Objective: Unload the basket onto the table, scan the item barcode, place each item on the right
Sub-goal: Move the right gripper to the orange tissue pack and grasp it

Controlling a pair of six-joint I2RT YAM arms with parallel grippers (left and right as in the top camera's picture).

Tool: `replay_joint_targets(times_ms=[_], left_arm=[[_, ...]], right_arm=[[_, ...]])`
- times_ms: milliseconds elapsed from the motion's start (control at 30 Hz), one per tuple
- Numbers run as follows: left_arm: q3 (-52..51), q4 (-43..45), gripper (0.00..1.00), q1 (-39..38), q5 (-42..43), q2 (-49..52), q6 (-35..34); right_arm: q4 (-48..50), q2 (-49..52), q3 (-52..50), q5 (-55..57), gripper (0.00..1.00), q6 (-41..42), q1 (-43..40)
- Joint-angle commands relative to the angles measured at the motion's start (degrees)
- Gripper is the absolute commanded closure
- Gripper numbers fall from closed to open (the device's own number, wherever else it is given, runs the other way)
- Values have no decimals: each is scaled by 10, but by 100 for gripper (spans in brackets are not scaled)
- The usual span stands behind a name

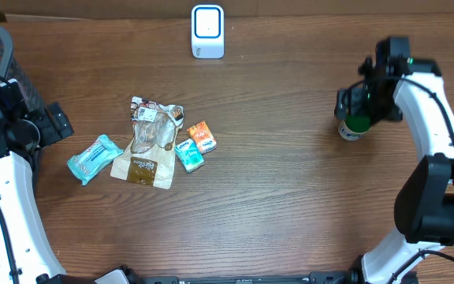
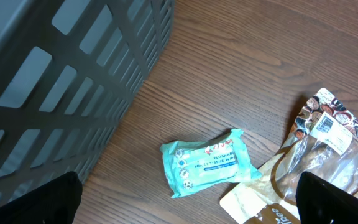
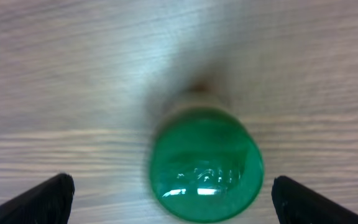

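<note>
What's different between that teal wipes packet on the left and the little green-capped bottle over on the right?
The wipes packet is a soft, teal rectangle lying flat; the green-capped bottle is round and stands upright. The wipes packet lies beside a pile of other packets; the bottle stands alone, between the open fingers of the right gripper, untouched. Both rest on the wooden table.

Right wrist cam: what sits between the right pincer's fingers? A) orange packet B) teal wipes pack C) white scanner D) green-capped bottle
D: the green-capped bottle stands below the right pincer, whose open fingers flank it without touching.
</note>
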Motion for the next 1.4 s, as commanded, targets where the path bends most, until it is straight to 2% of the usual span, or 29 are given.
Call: replay_joint_targets(times_ms=[0,100,267,367,600,800,1033,1267,1367], left_arm=[[2,3,1,7,-8,-7,-4],[2,3,0,7,-8,-7,-4],[2,3,0,7,-8,-7,-4],[2,3,0,7,-8,-7,-4],[2,3,1,7,-8,-7,-4],[2,2,0,7,-8,-7,-4],[2,2,0,7,-8,-7,-4],[2,2,0,7,-8,-7,-4],[2,2,0,7,-8,-7,-4]], right_arm=[[-28,-8,104,-13,0,63,42],[-40,-8,149,-46,0,124,80],[-13,-5,147,-192,0,129,140],[18,-4,126,-217,0,129,174],[88,6,60,-216,21,129,263],[151,33,25,-216,34,129,317],[172,89,23,-207,46,147,355],[172,143,23,-203,51,164,376],[173,158,23,-203,58,166,378]])
